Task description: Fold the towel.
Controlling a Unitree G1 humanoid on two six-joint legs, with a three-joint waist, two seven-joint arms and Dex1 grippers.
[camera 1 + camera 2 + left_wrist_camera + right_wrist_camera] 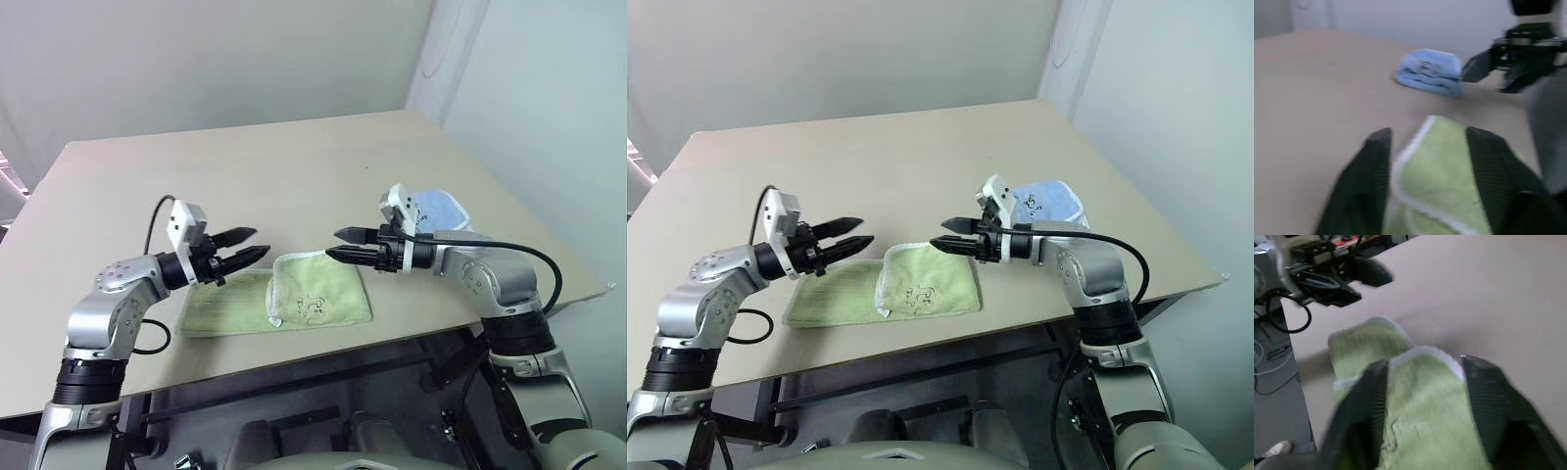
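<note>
I have the light green towel (279, 299) lying flat near the tabletop's (294, 176) front edge, its long axis running along that edge, and its right part is already doubled over so the small dark motif faces up. My left gripper (244, 248) hangs above the towel's single-layer left end, pointing right, and my right gripper (346, 246) hangs above the doubled right end, pointing left, so the two tips face each other over the cloth with a gap between them. Both sets of fingers stand parted with nothing between them; in the wrist views I see green cloth through each gap, lying below rather than pinched. By my reckoning the left end is the flap to bring over next, so the left arm is the nearer one for it. The blue folded cloth (438, 210) sits well apart, toward the right edge behind my right arm
</note>
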